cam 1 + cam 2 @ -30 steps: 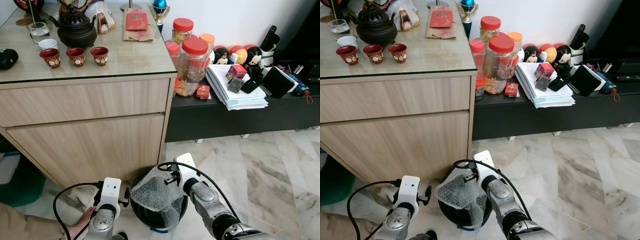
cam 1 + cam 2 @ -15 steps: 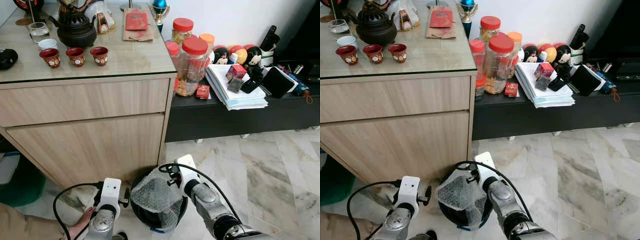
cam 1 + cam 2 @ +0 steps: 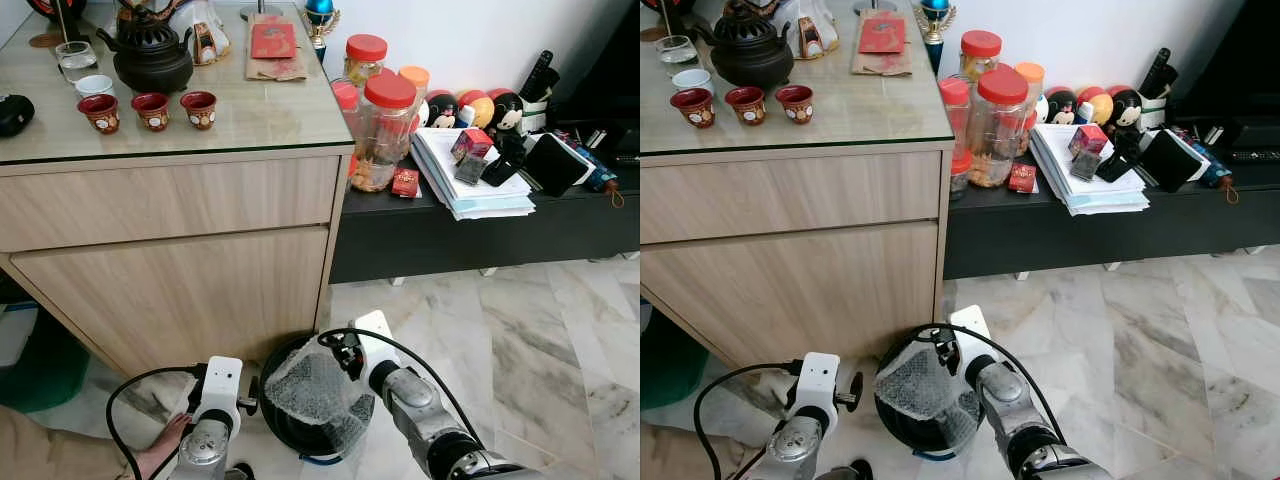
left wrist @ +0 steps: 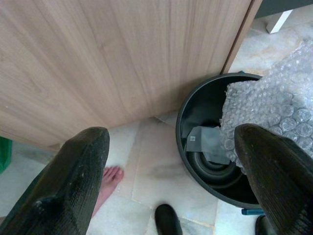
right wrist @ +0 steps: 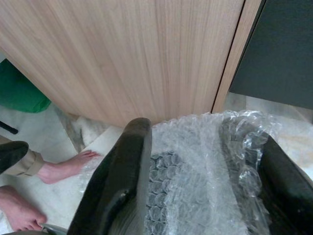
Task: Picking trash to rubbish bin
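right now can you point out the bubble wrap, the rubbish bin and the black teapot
bubble wrap [image 3: 318, 392], left eye view, middle of the crumpled sheet over the bin
rubbish bin [image 4: 188, 106], left wrist view, bare inner wall below the rim
black teapot [image 3: 152, 60], left eye view, its round body on the cabinet top

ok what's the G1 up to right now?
It's binning trash. The right gripper is at a sheet of bubble wrap over the black rubbish bin on the floor beside the wooden cabinet; its jaws are open, with the wrap loose between them. The left gripper hovers open beside the bin. A person's bare foot is close by.
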Robot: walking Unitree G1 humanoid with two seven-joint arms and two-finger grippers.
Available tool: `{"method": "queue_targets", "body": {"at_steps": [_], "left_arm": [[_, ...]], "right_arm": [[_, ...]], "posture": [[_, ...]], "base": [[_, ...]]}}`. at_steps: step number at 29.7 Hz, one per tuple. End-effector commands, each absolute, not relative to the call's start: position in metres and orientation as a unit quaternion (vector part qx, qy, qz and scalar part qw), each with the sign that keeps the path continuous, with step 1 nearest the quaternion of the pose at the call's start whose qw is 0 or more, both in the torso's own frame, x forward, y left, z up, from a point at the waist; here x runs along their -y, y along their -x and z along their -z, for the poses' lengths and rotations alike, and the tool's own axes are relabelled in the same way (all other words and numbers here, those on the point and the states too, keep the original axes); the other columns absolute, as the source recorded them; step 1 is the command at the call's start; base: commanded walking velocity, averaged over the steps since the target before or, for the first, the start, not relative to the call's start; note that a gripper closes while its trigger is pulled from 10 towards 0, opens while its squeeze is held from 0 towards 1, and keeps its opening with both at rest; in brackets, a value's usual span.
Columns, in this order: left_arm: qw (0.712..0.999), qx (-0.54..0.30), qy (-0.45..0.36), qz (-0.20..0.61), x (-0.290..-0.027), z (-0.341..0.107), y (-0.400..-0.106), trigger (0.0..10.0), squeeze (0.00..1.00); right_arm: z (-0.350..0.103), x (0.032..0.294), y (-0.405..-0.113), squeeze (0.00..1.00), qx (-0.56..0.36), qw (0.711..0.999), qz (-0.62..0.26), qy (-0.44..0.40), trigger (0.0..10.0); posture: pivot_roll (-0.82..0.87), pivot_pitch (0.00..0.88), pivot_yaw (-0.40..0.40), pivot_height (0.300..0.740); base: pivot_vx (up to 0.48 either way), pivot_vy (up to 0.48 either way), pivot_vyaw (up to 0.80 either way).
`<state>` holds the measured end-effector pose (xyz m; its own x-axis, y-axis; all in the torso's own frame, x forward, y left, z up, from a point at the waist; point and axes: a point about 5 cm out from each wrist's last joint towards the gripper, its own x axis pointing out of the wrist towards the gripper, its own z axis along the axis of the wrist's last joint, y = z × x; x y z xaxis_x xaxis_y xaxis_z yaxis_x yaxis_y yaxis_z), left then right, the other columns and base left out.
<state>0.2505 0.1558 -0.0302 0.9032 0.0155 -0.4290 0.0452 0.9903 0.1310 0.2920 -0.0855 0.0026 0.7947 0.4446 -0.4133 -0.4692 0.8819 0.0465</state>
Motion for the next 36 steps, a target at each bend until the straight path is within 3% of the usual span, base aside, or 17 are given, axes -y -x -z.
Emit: {"method": "queue_targets", "body": {"at_steps": [1,7,8,10,11,21,28,31,34,36], "left_arm": [[0.973,-0.222,-0.067,0.007,-0.154,0.032,-0.247,10.0,0.00],[0.972,-0.224,-0.067,0.008,-0.153,0.033,-0.247,10.0,0.00],[0.972,-0.226,-0.068,0.010,-0.152,0.033,-0.247,10.0,0.00],[0.972,-0.226,-0.068,0.011,-0.152,0.033,-0.247,10.0,0.00],[0.971,-0.228,-0.069,0.012,-0.152,0.033,-0.247,10.0,0.00],[0.970,-0.230,-0.071,0.015,-0.150,0.034,-0.247,10.0,0.00],[0.971,-0.229,-0.069,0.014,-0.150,0.033,-0.247,10.0,0.00],[0.971,-0.230,-0.069,0.015,-0.148,0.033,-0.248,10.0,0.00],[0.971,-0.230,-0.067,0.014,-0.148,0.033,-0.248,10.0,0.00],[0.971,-0.230,-0.067,0.014,-0.148,0.033,-0.248,10.0,0.00]], "right_arm": [[0.002,0.088,-0.288,1.00,-0.219,0.945,-0.240,0.034,10.0],[0.001,0.085,-0.289,1.00,-0.212,0.940,-0.257,0.073,10.0],[0.002,0.083,-0.287,0.31,-0.211,0.932,-0.274,0.106,10.0],[0.002,0.082,-0.287,0.31,-0.212,0.930,-0.277,0.113,10.0],[0.001,0.079,-0.286,0.00,-0.201,0.923,-0.295,0.142,10.0],[-0.002,0.068,-0.286,0.00,-0.173,0.902,-0.326,0.225,10.0],[-0.007,0.061,-0.287,0.00,-0.103,0.859,-0.354,0.356,10.0],[-0.003,0.062,-0.286,0.00,-0.145,0.878,-0.346,0.298,10.0],[0.002,0.069,-0.289,0.00,-0.236,0.917,-0.285,0.152,10.0],[0.003,0.071,-0.290,0.00,-0.262,0.922,-0.264,0.109,10.0]], "posture": [[0.09,0.148,-0.109,0.740],[0.09,0.148,-0.112,0.740],[0.09,0.148,-0.112,0.740],[0.09,0.148,-0.112,0.740],[0.09,0.147,-0.113,0.740],[0.09,0.147,-0.113,0.740],[0.09,0.147,-0.113,0.740],[0.09,0.146,-0.119,0.740],[0.09,0.147,-0.121,0.740],[0.09,0.147,-0.121,0.740]], "base": [[0.000,0.000,0.00],[0.000,0.000,0.00],[0.000,0.000,0.00],[0.000,0.000,0.00],[0.000,0.000,0.00],[0.000,0.000,0.00],[0.000,0.000,0.00],[0.000,0.000,0.00],[0.000,0.000,0.00],[0.000,0.000,0.00]]}}
